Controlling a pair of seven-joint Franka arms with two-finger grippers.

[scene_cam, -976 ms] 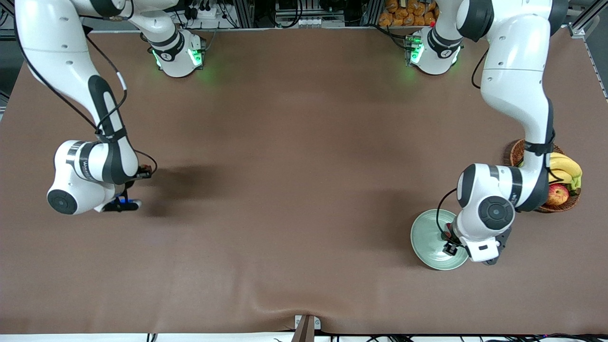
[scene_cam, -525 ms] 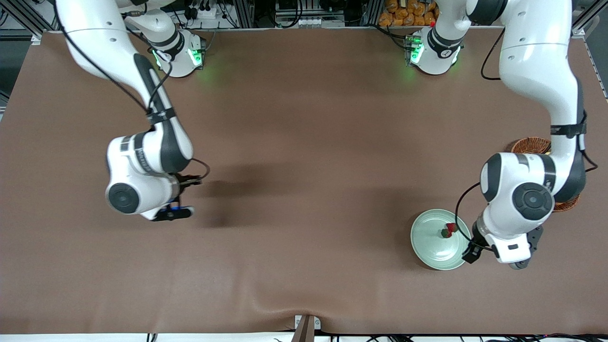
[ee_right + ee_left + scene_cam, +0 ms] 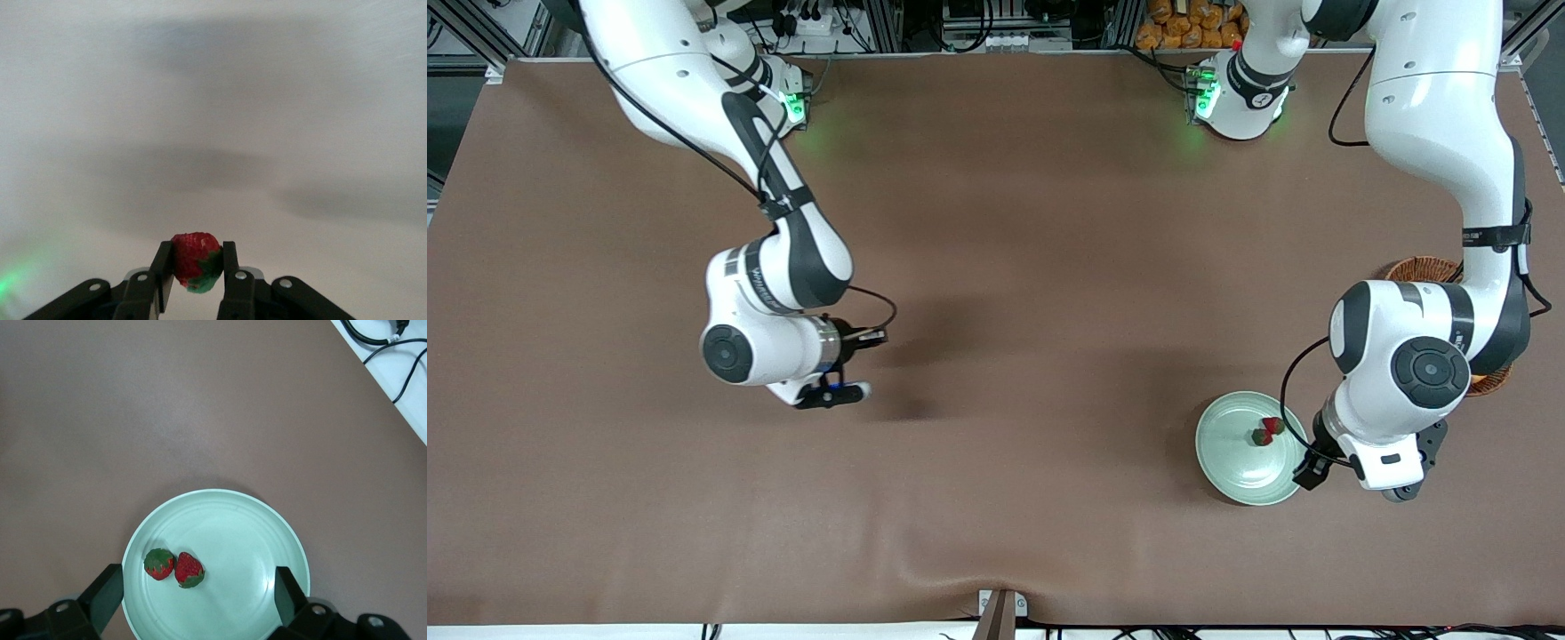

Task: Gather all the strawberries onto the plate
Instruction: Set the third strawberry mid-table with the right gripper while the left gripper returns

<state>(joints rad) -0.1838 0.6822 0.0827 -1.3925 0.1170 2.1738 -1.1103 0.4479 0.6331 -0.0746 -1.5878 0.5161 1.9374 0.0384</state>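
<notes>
While two strawberries are lying side by side, touching, in the plate, a third berry is sitting pinched between the fingers of the right gripper, which is hanging over bare table toward the right arm's end. The plate is resting on the brown table toward the left arm's end, nearer the front camera than the basket, which is mostly hidden by the left arm. The left gripper is hovering over the plate's edge with its fingers spread wide and holding nothing.
</notes>
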